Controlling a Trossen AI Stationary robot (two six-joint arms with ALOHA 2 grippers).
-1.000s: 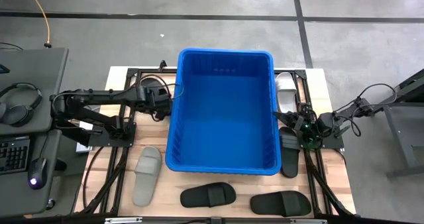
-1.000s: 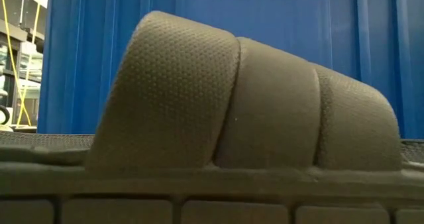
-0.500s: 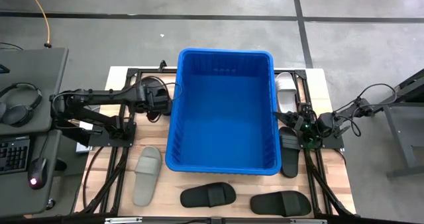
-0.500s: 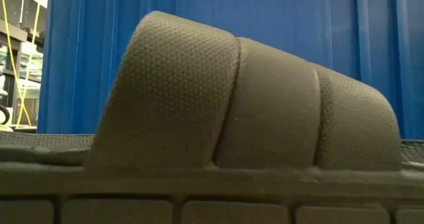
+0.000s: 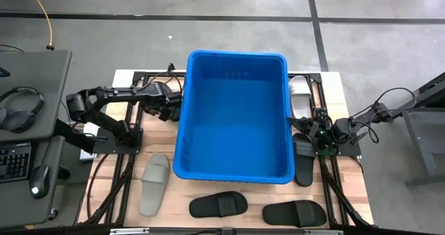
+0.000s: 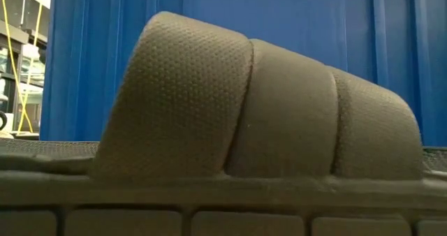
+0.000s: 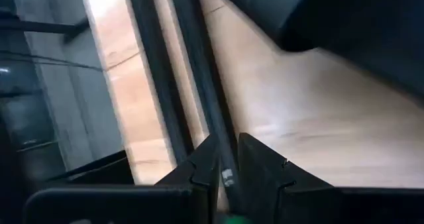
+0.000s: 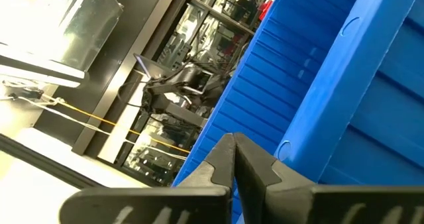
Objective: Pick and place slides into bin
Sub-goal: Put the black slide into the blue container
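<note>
Looking level, a black slide's strap (image 6: 244, 103) and sole show before the bin's wall; overhead reveals the whole bin (image 5: 233, 117). My left gripper (image 7: 227, 159) is nearly closed, empty. My right gripper (image 8: 233, 151) is pinched shut, empty.

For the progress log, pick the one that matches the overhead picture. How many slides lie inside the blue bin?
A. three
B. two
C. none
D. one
C. In the high view the bin shows only its bare blue floor, while the slides lie outside it on the table: a grey one, two black ones in front, and a white one and a dark one at its right side.
</note>
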